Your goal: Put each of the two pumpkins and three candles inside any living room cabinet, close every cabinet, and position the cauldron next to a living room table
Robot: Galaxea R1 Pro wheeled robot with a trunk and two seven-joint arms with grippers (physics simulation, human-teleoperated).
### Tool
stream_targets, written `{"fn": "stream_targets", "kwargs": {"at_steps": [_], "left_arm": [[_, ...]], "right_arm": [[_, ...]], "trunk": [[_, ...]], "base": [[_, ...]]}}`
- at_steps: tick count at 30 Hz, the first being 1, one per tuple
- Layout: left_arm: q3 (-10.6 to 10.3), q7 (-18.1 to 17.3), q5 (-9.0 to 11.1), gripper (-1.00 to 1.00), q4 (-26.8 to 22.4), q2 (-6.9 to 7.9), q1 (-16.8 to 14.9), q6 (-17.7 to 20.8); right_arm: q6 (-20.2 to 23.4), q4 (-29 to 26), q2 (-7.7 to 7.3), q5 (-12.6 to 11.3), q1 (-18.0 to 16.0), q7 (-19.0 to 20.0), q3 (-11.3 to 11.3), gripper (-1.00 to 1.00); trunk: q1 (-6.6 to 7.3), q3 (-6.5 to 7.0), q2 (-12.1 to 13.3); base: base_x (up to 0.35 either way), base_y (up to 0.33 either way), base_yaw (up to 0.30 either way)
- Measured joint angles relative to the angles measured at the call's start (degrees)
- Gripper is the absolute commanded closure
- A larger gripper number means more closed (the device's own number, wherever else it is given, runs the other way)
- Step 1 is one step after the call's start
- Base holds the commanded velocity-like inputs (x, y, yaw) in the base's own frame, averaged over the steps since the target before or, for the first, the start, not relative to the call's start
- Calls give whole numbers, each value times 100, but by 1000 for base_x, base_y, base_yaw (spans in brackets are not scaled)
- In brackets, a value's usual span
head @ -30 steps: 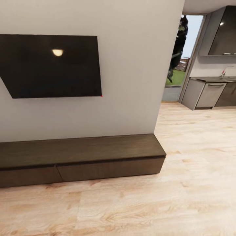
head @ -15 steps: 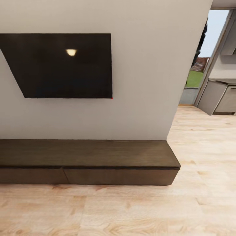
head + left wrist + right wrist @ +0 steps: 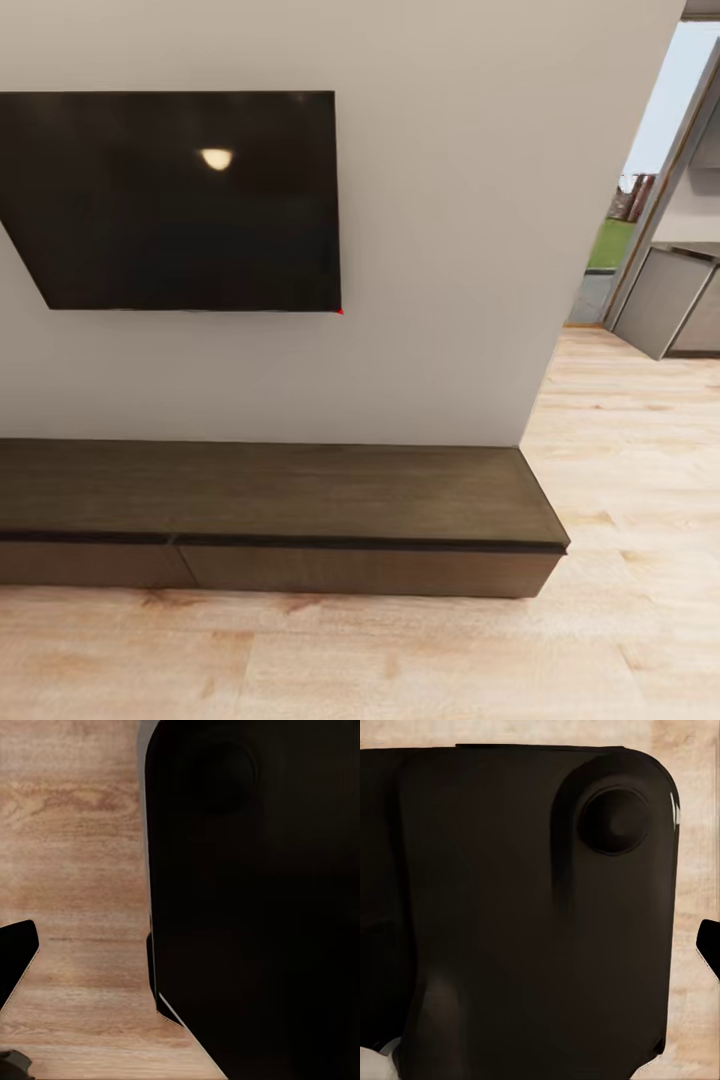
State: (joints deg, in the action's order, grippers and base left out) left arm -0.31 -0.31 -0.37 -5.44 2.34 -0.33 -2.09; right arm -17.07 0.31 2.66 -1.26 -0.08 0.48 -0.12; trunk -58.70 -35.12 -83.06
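The long, low dark brown cabinet (image 3: 280, 495) runs along the white wall, its right end near the wall's corner. Its two flat fronts (image 3: 360, 570) both look shut, and its top is bare. Pumpkins, candles and cauldron are out of view. In the left wrist view a dark fingertip (image 3: 15, 964) juts over the wood floor beside the robot's black body (image 3: 255, 900). In the right wrist view a sliver of a dark fingertip (image 3: 709, 945) sits beside the same black casing (image 3: 532, 907). I cannot tell how far either pair of fingers is spread.
A black wall-mounted TV (image 3: 180, 200) hangs above the cabinet. Light wood floor (image 3: 400, 660) lies in front of it and runs right toward a doorway with grey kitchen units (image 3: 680, 310).
The whole head view has shifted, so the camera moved. The cabinet now sits lower and larger in the picture, and the kitchen has slid to the right edge.
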Motion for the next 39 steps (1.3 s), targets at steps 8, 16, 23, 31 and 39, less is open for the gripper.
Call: {"fn": "stream_targets", "kwargs": {"at_steps": [8,16,23,31,39], "left_arm": [[4,-33,7,-100,-24,17,0,0],[17,-55,28,-100,-237,101,0,-3],[29,-74,51,-100,-393,101,0,-1],[30,-71,60,-100,-571,108,0,7],[38,-71,68,-100,-873,102,-7,40]], "right_arm": [[-2,-1,5,-1,0,0,3,-100],[11,1,6,-1,0,0,4,-100],[7,1,6,-1,0,0,4,-100],[-1,1,9,1,0,0,4,-100],[-15,-57,-1,21,0,-24,5,-100]], "trunk": [[-3,0,0],[-3,0,0],[-68,-53,-118],[-135,-108,-240],[-135,-107,-240]], "base": [[131,0,0],[4,0,0],[0,0,0],[0,0,0],[0,0,0]]}}
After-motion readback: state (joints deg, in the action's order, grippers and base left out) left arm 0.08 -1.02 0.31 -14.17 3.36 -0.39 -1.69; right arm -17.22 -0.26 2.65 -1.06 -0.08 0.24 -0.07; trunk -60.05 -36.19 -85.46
